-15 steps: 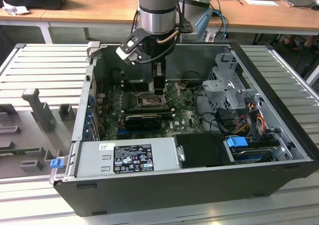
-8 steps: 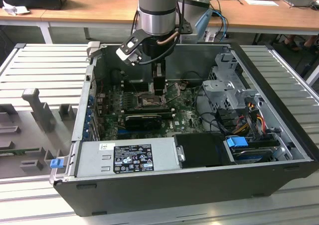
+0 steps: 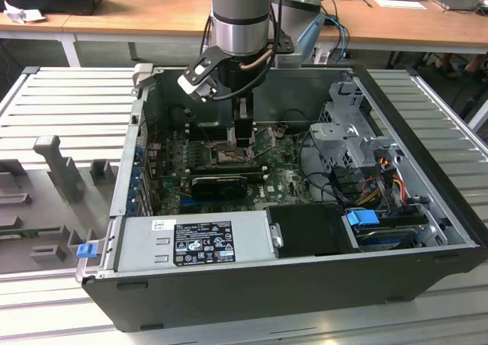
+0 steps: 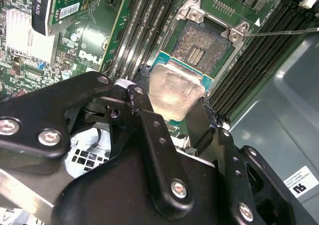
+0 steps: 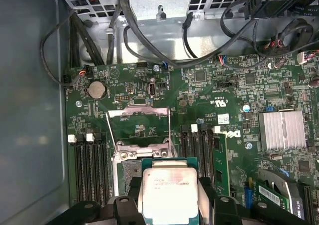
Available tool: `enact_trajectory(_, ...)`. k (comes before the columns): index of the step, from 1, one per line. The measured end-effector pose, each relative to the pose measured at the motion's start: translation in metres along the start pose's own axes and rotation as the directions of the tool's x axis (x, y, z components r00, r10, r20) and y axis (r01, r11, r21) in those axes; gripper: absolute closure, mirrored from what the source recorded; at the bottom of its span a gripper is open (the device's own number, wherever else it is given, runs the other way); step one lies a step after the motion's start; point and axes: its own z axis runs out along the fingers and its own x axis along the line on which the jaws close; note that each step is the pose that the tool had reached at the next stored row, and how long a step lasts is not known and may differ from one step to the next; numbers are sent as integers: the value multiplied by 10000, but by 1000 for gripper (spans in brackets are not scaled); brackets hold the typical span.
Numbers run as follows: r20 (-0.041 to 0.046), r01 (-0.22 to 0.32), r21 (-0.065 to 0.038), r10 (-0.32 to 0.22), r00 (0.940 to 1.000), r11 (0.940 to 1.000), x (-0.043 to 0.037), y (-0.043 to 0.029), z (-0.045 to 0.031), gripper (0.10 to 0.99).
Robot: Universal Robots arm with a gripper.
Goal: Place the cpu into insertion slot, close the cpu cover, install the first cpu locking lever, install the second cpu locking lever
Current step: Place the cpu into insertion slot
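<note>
My gripper (image 4: 174, 91) is shut on the cpu (image 4: 175, 88), a pale silver square chip held by its edges between the black fingers (image 4: 199, 123). The chip hangs just above the insertion slot (image 4: 203, 45), overlapping its near edge; the slot's grey contact field lies bare. In the first wrist view the cpu (image 5: 169, 195) sits between the gripper (image 5: 169, 190) pads, with the cpu cover (image 5: 139, 112) swung open beyond the slot. Two thin locking levers (image 5: 170, 125) stand raised beside the cover. In the exterior view the gripper (image 3: 242, 137) is down inside the case over the insertion slot (image 3: 227, 159).
Black memory slots (image 5: 89, 170) flank the socket on both sides. A finned heat sink (image 5: 281, 130), a coin battery (image 5: 96, 89) and loose black cables (image 5: 149, 46) lie around it. The power supply (image 3: 198, 238) and drive cage (image 3: 351, 131) line the case walls.
</note>
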Motion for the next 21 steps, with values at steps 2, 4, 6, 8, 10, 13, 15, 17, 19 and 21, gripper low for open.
enact_trajectory(2, 2, 0, 1, 0, 10000, 10000, -1, -5, 20, 557)
enact_trajectory(4, 2, 0, 1, 0, 10000, 10000, -2, -13, 58, 557)
enact_trajectory(6, -4, 82, 3, -82, 10000, 10000, -3, -25, 93, 557)
enact_trajectory(8, -22, 313, 6, -313, 9995, 9995, -4, -35, 124, 557)
enact_trajectory(10, -33, 472, 9, -472, 9989, 9989, -6, -61, 149, 557)
enact_trajectory(13, -34, 481, 9, -481, 9988, 9988, -8, -81, 160, 557)
enact_trajectory(15, -33, 483, 9, -483, 9988, 9988, -8, -83, 164, 557)
enact_trajectory(17, -35, 481, 8, -481, 9988, 9988, -8, -84, 170, 557)
enact_trajectory(19, -35, 481, 8, -481, 9988, 9988, -9, -86, 181, 557)
enact_trajectory(21, -35, 481, 8, -481, 9988, 9988, -9, -89, 197, 557)
